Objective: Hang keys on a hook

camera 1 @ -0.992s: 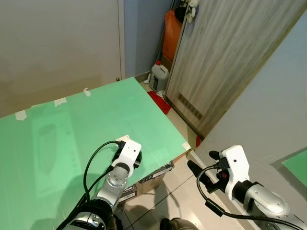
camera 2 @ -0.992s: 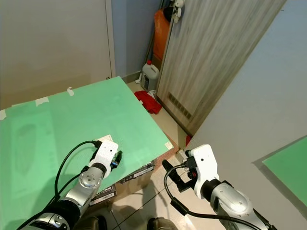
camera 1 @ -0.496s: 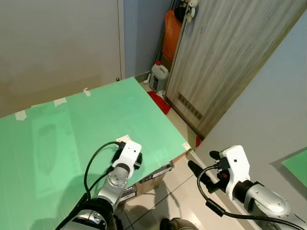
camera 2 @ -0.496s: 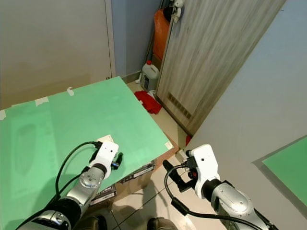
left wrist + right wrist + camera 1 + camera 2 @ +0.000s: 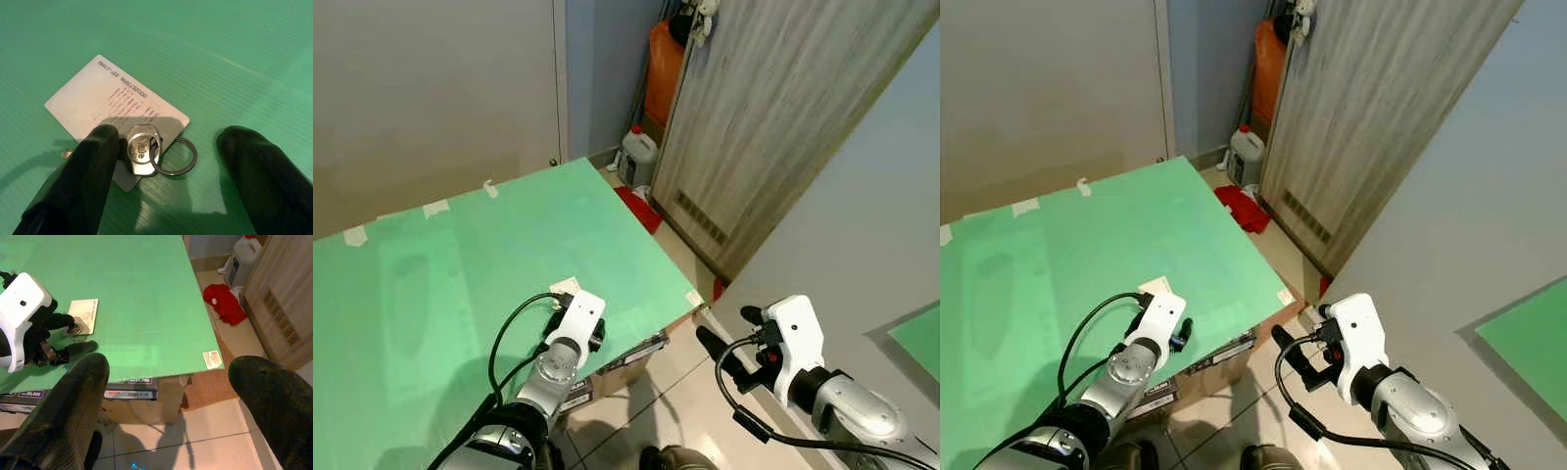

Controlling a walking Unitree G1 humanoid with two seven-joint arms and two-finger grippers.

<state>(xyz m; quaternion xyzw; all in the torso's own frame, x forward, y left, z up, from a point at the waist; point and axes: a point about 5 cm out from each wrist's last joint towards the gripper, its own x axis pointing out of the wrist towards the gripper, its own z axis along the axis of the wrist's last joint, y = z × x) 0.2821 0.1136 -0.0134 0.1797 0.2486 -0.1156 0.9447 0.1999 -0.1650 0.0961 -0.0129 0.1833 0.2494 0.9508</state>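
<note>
Two small things lie together near the front right corner of the green worktop (image 5: 489,255): a key (image 5: 139,152) with a thin ring (image 5: 173,156), resting partly on a white card (image 5: 107,100). The left claw (image 5: 166,161) stands released over them, one finger (image 5: 93,166) touching the key's head and the other well clear on the far side of the ring. I judge the key light, hard and slippery, lying flat, so it may skate on the smooth card; pinching the head across its flat faces, or hooking the ring, looks the better hold. The left wrist view gives the key, the ring and the card's print, which the head views hide behind the white wrist. The right wrist view shows the right claw (image 5: 176,396) released, off the worktop's front edge above the tiled floor (image 5: 205,431). No hook can be made out.
</note>
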